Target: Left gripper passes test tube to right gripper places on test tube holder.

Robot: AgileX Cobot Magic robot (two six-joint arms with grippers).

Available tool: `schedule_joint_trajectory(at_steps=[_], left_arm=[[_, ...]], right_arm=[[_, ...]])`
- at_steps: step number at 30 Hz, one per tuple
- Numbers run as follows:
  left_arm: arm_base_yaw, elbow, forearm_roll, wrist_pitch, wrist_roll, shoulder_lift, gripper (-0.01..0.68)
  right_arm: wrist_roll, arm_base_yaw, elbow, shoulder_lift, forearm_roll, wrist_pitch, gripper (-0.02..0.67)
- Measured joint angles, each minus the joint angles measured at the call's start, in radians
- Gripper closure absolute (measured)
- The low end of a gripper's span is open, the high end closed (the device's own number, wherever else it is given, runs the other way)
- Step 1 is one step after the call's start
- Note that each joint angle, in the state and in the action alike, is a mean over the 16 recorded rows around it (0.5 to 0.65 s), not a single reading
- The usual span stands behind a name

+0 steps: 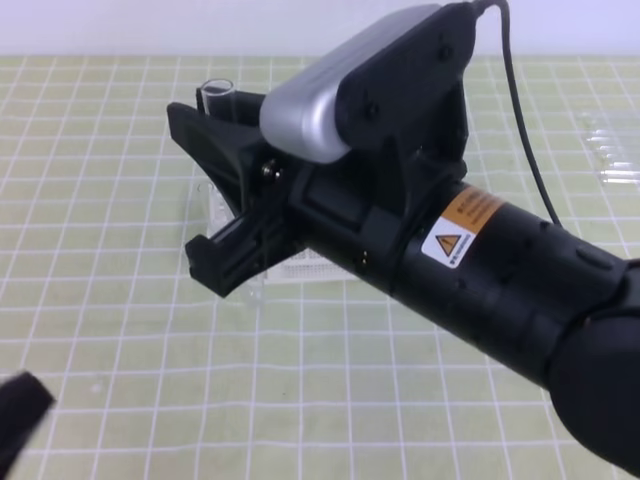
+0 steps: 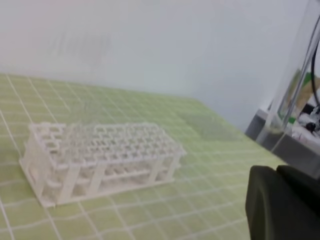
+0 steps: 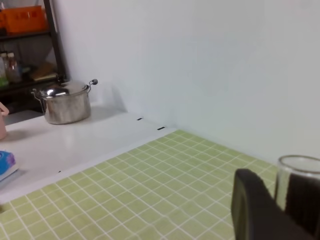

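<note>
My right gripper (image 1: pixel 196 190) fills the middle of the high view, its jaws pointing left above the mat. The test tube (image 1: pixel 217 92) shows its open rim just above the upper jaw. In the right wrist view the same test tube (image 3: pixel 298 175) stands upright between the black fingers of the right gripper (image 3: pixel 282 197), which is shut on it. The white test tube holder (image 2: pixel 100 155) sits on the green mat with some clear tubes standing in it; the holder (image 1: pixel 312 268) is mostly hidden behind the right gripper. My left gripper (image 2: pixel 278 200) is shut and empty, low at the front left (image 1: pixel 20 412).
A green gridded mat (image 1: pixel 120 330) covers the table. Clear tubes (image 1: pixel 615 150) lie at its far right edge. A white wall stands behind. Off the mat's far corner are a steel pot (image 3: pixel 64 102) and shelves.
</note>
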Motion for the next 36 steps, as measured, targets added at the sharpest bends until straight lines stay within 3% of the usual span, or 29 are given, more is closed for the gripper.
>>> schedule_joint_trajectory(at_steps=[5, 12, 36], left_arm=[[0.0, 0.122, -0.031, -0.074, 0.057, -0.019, 0.675], [0.0, 0.223, 0.047, -0.131, 0.068, -0.017, 0.675], [0.0, 0.234, 0.118, -0.102, 0.065, -0.016, 0.675]], right_arm=[[-0.018, -0.011, 0.0, 0.004, 0.0, -0.013, 0.556], [-0.034, -0.054, 0.0, 0.024, 0.004, -0.033, 0.556], [-0.035, -0.255, 0.0, 0.099, 0.004, -0.047, 0.556]])
